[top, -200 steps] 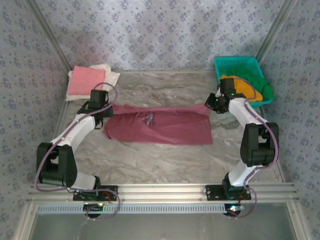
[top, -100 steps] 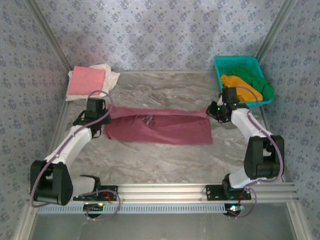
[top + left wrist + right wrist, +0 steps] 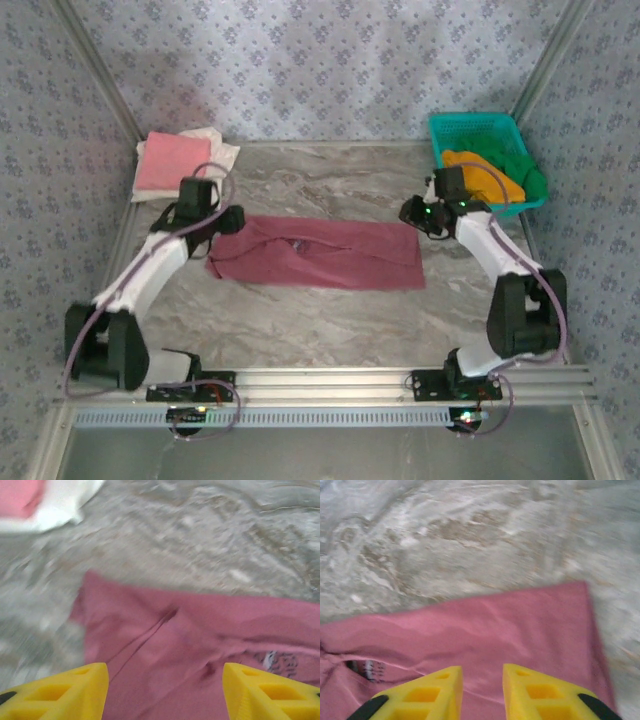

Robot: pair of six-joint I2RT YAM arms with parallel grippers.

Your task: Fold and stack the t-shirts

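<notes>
Releasing the maroon t-shirt (image 3: 320, 255), now folded narrower, left gripper (image 3: 162, 672) stands wide, right gripper (image 3: 481, 672) partly open, both empty.

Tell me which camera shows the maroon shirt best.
The top view: the whole maroon shirt lies there as a long flat band on the table. The left wrist view gives one end with a bit of white print, blurred; the right wrist view gives the other end's corner.
</notes>
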